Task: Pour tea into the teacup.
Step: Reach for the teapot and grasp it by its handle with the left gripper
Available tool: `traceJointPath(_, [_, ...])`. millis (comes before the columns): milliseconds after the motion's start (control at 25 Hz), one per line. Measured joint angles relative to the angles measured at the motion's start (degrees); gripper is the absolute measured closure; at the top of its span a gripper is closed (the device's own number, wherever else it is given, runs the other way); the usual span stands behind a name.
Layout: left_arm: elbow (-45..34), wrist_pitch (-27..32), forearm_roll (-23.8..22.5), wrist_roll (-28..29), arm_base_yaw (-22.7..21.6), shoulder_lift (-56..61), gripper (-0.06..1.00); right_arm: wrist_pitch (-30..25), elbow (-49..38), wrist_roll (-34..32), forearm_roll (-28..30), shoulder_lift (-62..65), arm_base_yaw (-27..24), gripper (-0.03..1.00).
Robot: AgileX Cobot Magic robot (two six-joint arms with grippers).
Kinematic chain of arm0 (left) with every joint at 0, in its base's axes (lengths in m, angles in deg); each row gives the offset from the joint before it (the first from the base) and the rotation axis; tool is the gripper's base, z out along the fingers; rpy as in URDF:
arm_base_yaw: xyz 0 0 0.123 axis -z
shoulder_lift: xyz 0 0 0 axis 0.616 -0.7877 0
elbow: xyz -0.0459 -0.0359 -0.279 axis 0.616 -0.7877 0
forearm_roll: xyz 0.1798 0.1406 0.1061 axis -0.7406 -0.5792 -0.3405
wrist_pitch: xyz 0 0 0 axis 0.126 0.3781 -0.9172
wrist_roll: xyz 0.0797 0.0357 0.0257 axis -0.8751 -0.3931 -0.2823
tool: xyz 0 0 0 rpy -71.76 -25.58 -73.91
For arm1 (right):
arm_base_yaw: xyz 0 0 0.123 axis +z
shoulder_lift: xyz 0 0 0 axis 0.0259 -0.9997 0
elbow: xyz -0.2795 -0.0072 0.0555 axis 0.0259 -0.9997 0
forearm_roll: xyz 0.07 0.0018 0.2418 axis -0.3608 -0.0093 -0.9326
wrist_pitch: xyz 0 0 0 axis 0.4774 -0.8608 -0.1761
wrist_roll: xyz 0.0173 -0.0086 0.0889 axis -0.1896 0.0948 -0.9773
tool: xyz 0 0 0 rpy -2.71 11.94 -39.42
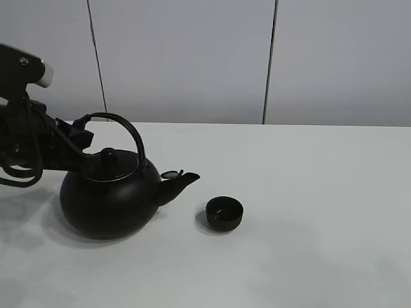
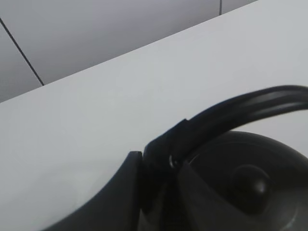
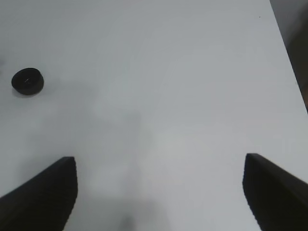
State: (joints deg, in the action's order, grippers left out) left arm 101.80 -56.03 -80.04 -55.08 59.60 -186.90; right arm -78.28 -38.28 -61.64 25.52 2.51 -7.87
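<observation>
Table (image 1: 321, 244): bears everything.
Kettle (image 1: 109, 199): big, black, upright on table, not tilted.
Left gripper (image 2: 161, 161): pinching kettle's hoop handle (image 2: 250, 103) on the side away from spout (image 1: 183, 181).
Right gripper (image 3: 159, 192): spread, empty, kettle out of its view.
Teacup (image 1: 225, 213): small, low, matte black, just past kettle's spout, not under it.
Tea: no stream visible, cup contents unclear.
Judgement: grasp made; lift, tilt and pour all left.
</observation>
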Motion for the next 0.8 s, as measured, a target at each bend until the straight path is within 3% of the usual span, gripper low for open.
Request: traceJointPath(800, [3.43, 10.09, -2.84, -3.24, 0.00, 3.50, 0.82, 0.04, 0.00, 0.00, 0.00, 0.00, 0.12, 0.33])
